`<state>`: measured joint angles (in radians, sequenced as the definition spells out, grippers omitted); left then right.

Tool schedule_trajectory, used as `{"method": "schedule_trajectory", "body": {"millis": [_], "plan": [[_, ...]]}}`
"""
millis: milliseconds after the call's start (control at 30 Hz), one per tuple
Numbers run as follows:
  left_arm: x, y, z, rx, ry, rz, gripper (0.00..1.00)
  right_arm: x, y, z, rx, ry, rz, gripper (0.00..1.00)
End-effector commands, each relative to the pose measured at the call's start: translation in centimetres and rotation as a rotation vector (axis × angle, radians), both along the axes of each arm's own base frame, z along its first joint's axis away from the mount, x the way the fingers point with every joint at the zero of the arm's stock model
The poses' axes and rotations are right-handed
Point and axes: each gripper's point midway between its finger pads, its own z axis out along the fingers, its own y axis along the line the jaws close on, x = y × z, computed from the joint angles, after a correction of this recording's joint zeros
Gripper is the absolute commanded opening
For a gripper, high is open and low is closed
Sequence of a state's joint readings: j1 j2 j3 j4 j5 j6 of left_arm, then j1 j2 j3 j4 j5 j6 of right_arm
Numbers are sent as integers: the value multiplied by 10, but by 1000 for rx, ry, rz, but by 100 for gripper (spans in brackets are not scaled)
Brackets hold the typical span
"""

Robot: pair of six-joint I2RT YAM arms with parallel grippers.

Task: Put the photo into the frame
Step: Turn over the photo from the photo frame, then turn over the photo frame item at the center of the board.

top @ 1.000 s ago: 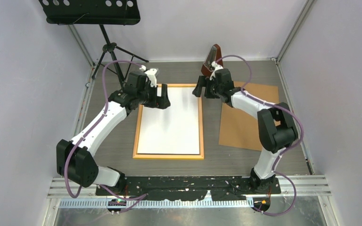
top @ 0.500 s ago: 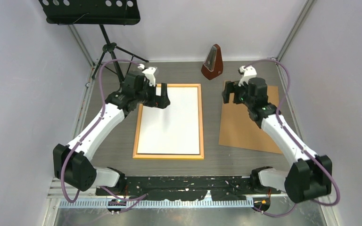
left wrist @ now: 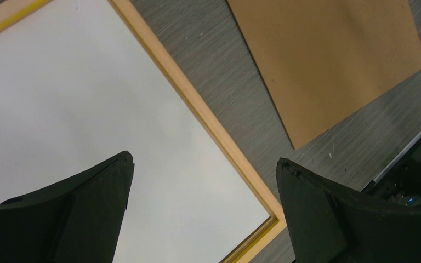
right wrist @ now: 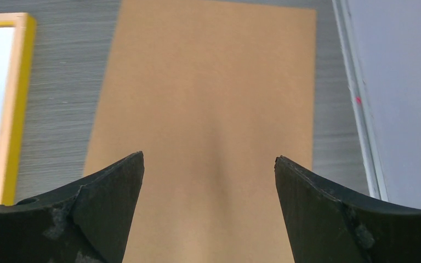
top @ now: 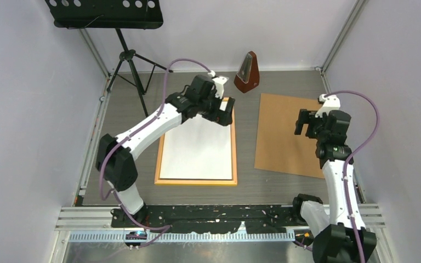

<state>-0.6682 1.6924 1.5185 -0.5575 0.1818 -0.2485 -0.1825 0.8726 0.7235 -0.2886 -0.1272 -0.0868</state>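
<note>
The frame (top: 196,181) lies flat in the middle of the top view on the grey table (top: 249,189), its long sides running toward the back wall. The photo (top: 197,150) lies inside it, edges close against the yellow strips, and only a plain white face shows. The left gripper (top: 226,115) hangs over the upper right corner of the frame with its fingers spread wide and nothing between them; in the left wrist view the frame's right strip runs between the two fingertips. To the right of the frame, apart from it, lies a brown board (top: 279,142). The right gripper (top: 305,123) hangs over the middle of the board, also spread wide and empty. A metronome (top: 246,72) stands at the back, and a music stand (top: 104,13) at the upper left.
</note>
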Motion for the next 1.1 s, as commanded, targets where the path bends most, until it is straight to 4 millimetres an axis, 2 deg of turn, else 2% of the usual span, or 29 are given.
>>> {"method": "schedule_trajectory", "body": {"millis": [0,200,300,533,633,800,867,1067], "plan": [[9,-39,17,-5,-47,-52,100,-5,-25,-11,18,60,-46,95],[12,-90,3,-4,-27,-101,100,-13,-59,-37,63,181,-128,95],[16,-107,-7,-4,-11,-111,100,-18,-71,-47,68,227,-140,95],[23,-134,-38,7,41,-147,100,-24,-91,-70,80,300,-142,95],[27,-148,-50,-3,68,-160,100,-20,-96,-81,97,317,-133,96],[24,-173,-77,-53,150,-181,99,-8,-101,-97,123,335,-121,99],[23,-181,-95,-57,184,-179,98,-6,-103,-108,138,359,-126,100],[10,-197,-128,-91,328,-157,97,1,-116,-117,131,398,-155,100]]}}
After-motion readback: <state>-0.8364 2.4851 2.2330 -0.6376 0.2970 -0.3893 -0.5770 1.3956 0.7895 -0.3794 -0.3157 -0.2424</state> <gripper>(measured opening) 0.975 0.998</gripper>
